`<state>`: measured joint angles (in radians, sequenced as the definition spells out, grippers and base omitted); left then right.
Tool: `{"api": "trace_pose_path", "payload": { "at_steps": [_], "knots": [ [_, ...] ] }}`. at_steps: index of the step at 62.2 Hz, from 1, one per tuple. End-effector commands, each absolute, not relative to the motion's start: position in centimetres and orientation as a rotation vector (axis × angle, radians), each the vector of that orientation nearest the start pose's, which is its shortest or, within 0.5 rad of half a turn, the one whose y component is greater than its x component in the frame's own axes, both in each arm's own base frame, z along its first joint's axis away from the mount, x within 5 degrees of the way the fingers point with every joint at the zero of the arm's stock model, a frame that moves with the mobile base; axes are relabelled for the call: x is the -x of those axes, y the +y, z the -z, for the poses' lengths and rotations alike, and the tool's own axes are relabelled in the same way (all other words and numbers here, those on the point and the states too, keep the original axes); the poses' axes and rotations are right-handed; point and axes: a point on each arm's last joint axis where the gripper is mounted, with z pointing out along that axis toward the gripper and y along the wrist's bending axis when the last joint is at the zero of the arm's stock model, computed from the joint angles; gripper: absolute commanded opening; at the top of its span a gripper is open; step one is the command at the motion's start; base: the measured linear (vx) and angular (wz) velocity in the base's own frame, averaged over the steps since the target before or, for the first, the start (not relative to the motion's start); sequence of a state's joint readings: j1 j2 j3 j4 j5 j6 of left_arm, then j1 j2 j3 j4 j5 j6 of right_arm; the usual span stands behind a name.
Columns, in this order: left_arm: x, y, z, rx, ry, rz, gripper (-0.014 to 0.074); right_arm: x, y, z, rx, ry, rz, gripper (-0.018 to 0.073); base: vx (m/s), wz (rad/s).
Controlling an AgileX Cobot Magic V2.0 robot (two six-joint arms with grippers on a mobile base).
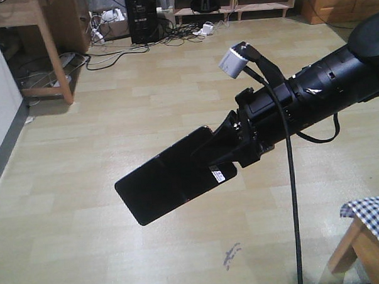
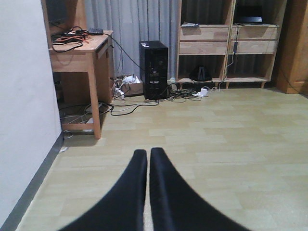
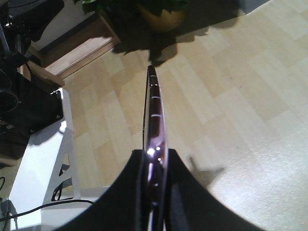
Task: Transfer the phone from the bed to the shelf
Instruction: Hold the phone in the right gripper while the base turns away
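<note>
The phone (image 1: 166, 181), a glossy black slab with a white sticker near one end, hangs in the air above the wooden floor. My right gripper (image 1: 218, 147) is shut on its sticker end. In the right wrist view the phone (image 3: 154, 110) shows edge-on, pinkish-metallic, pinched between the black fingers (image 3: 139, 192) of the right gripper (image 3: 155, 156). A checked corner of the bed (image 1: 375, 212) shows at the lower right. The pale wood shelf (image 2: 226, 43) stands against the far wall. My left gripper (image 2: 148, 154) is shut with nothing in it, pointing towards the shelf.
A wooden desk (image 2: 79, 53) stands far left beside a white wall (image 2: 24, 96). A black computer tower (image 2: 154, 70) and loose cables (image 2: 125, 103) lie between desk and shelf. A potted plant (image 3: 161, 14) and a white frame (image 3: 43, 163) show in the right wrist view.
</note>
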<state>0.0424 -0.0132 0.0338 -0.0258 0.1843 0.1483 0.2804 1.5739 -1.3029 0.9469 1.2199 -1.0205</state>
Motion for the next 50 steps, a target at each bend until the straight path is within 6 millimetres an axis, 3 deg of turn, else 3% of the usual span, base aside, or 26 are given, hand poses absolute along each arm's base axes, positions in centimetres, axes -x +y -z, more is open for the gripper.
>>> {"api": "trace_pose_path", "payload": {
  "at_steps": [1,50],
  "knots": [
    [-5.49,0.18,-20.03,-0.058,1.581,-0.112,0.0001,-26.65,15.36,-35.28,1.226,2.044,-1.148,-0.0002,0.41,-0.1],
    [-5.49,0.18,-20.03,-0.058,1.581,-0.112,0.0001,-26.65,15.36,-35.28,1.226,2.044,-1.148,-0.0002,0.39,-0.11]
  ]
}}
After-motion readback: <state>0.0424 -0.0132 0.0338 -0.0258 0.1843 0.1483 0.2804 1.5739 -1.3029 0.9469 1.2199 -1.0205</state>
